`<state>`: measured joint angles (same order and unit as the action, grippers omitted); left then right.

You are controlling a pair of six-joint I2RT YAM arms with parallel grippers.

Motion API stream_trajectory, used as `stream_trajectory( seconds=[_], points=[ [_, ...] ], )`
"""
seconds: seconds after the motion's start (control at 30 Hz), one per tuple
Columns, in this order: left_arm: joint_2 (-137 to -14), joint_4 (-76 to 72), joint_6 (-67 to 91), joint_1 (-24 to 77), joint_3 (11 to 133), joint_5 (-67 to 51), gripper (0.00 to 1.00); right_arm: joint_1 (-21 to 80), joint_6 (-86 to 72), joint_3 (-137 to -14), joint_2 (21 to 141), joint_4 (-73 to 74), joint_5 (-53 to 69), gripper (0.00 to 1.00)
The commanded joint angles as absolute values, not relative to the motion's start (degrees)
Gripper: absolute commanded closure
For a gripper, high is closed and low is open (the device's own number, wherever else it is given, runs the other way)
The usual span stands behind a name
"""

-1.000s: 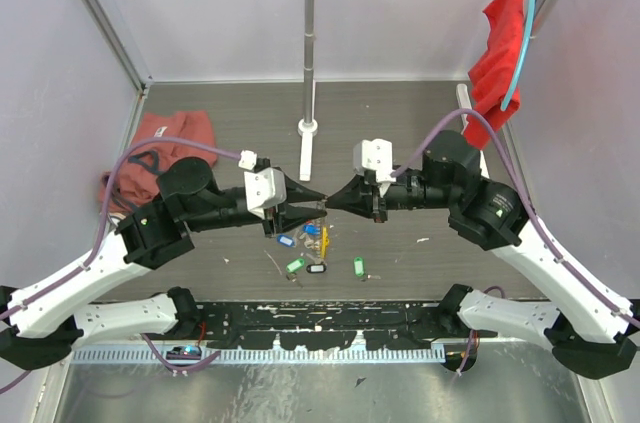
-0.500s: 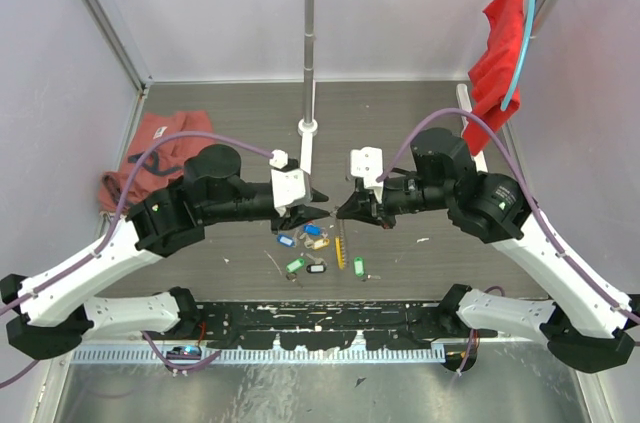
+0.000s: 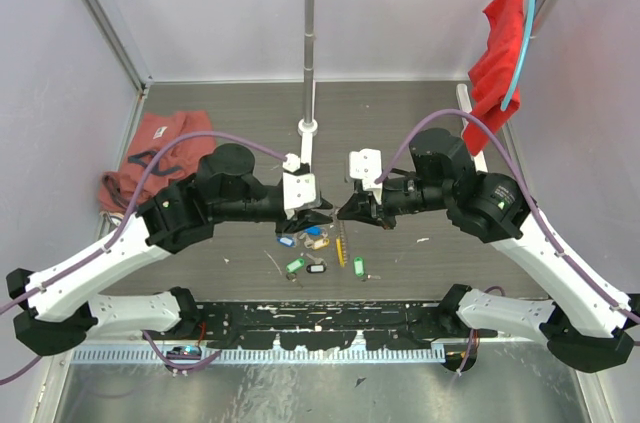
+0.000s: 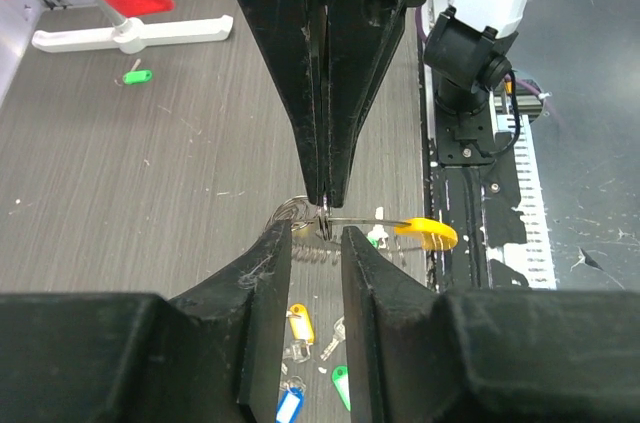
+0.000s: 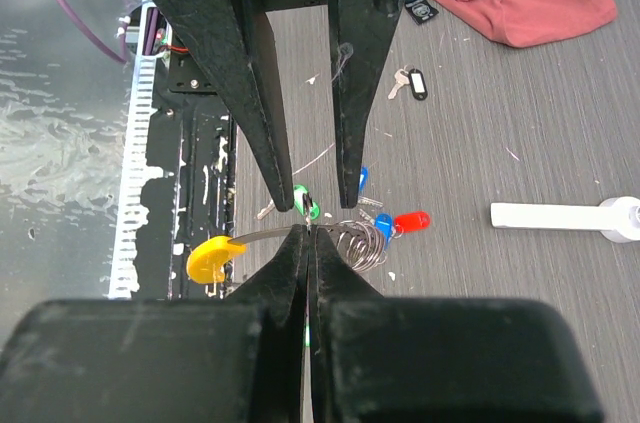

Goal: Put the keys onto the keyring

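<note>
Left wrist view first: my left gripper (image 4: 316,241) stands at a narrow gap, its 2 fingers straddling the wire of the keyring (image 4: 360,222) without closing on it, as far as I can see. The wire runs crosswise to my jaws, with silver coils on 1 side and the yellow section (image 4: 427,233) on the other. From the far side my right gripper (image 4: 322,199) meets it nose to nose, pinched tight on that same wire and carrying the ring clear of the table (image 4: 150,163). The keys (image 4: 298,324) lie loose on the table beneath, toward my left arm. I judge the left is about to close on the ring, and the right then lets go.
</note>
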<state>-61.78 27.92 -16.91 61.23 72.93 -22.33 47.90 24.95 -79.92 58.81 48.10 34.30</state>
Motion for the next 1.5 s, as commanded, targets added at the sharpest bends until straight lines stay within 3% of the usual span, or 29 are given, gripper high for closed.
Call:
stream_trajectory(
  seconds=[0.0,0.57,0.8,0.9,1.0,1.3,1.47],
  points=[
    [-62.8,29.1,-17.1,61.2,76.2,-24.0,0.69,48.2,25.3,-81.5,58.7,45.4,34.4,0.99],
    [-63.9,30.0,-17.3,61.2,77.6,-24.3,0.82,48.2,25.1,-80.7,58.8,44.6,34.2,0.99],
    [-64.7,32.0,-17.3,61.2,78.6,-23.3,1.0,48.2,24.3,-79.6,57.9,42.4,34.2,0.99],
    [-64.2,30.7,-15.8,61.2,77.8,-18.2,1.0,48.2,22.8,-78.3,56.9,40.3,31.8,0.8],
    [-61.7,27.3,-14.7,61.2,75.2,-14.2,1.0,48.2,20.4,-76.4,54.4,37.1,28.5,0.72],
    [-55.4,22.6,-14.3,61.0,69.2,-10.1,1.0,48.2,11.3,-71.6,48.7,30.6,15.1,0.62],
    [-51.6,20.4,-15.1,61.0,66.3,-11.2,1.0,48.2,5.9,-69.4,48.0,30.7,13.5,0.6]
  ],
)
